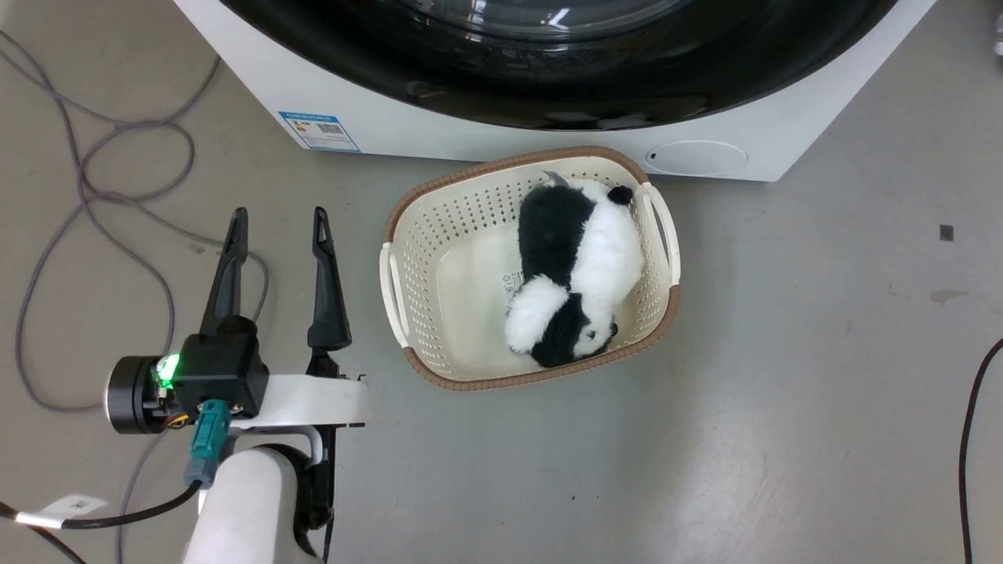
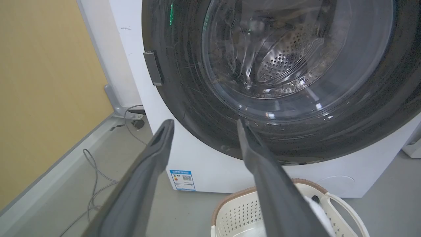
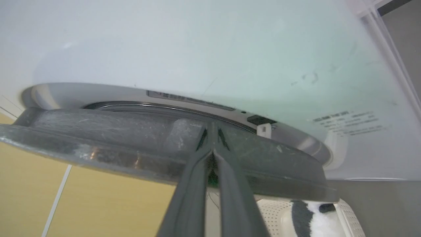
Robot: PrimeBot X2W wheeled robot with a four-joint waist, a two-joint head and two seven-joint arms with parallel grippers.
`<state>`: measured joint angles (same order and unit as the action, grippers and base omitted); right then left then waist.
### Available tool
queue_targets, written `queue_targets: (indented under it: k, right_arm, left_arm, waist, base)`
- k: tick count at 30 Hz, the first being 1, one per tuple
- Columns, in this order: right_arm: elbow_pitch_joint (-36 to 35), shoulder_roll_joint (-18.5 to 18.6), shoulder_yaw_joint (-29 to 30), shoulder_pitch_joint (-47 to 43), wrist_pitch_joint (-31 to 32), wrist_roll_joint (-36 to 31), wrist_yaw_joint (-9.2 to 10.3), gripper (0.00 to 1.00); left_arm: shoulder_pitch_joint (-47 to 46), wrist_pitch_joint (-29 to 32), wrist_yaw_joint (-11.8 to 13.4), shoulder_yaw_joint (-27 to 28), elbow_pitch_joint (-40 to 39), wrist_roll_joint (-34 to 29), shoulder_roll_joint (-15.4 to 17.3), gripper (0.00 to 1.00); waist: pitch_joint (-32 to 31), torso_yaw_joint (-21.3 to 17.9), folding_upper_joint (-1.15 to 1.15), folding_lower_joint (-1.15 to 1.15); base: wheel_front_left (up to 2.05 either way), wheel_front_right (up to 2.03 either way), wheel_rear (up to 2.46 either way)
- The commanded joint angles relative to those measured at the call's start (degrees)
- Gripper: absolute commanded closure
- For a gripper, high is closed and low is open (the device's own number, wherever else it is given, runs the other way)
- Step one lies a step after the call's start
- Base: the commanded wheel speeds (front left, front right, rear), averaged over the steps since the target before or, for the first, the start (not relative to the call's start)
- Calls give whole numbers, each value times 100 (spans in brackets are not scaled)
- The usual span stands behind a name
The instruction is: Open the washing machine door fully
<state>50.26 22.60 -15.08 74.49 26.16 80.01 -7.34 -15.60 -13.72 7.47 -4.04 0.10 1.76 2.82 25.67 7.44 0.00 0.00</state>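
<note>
Washing machine door [image 1: 548,86]: a big round shiny black disc along the top of the head view. It covers the front of the washing machine [image 1: 470,129].
Door glass: in the left wrist view the clear bowl sits in the middle of the black ring [image 2: 184,98]. The steel drum with its small holes shows through it.
Door edge: in the right wrist view the dark rim [image 3: 98,144] runs across the middle of the frame. A thin gap shows between it and the white front [image 3: 197,49].
Right gripper [image 3: 212,130]: its two fingers are pressed together. Their tips are at the door's rim. Nothing can be seen between them.
Left gripper [image 1: 279,219]: at the lower left of the head view. Its fingers are spread apart, hold nothing, and point up at the machine. It touches nothing.
Blue label [image 1: 319,131]: low on the machine's front, at the upper left.
Basket [image 1: 509,160]: cream with a brown rim, on the floor just below the door.
Toy panda [image 1: 580,266]: lies inside the basket.
Grey cables [image 1: 86,180]: on the floor at the left.
</note>
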Motion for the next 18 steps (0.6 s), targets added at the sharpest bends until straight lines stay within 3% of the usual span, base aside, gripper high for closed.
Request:
queue_targets:
  k: [1, 4, 11, 18]
  right_arm:
    - [65, -285, -197, 84, 218, 181, -14, 100]
    - [65, -210, -265, 167, 324, 379, -14, 100]
    - [184, -200, -158, 242, -361, 525, -14, 100]
    - [129, -213, -273, -8, -89, 573, -14, 100]
  left_arm:
    - [-129, -54, 42, -11, 13, 21, 6, 0]
    - [-168, -90, 53, -16, 23, 30, 6, 0]
    - [-230, -128, 47, -58, 54, 53, 6, 0]
    - [-125, -128, 56, -29, 81, 61, 6, 0]
  waist:
    - [10, 7, 0, 0]
    - [49, 27, 0, 0]
    - [97, 115, 0, 0]
    - [-73, 139, 0, 0]
  base:
    - [0, 0, 0]
    - [0, 0, 0]
    - [0, 0, 0]
    - [0, 0, 0]
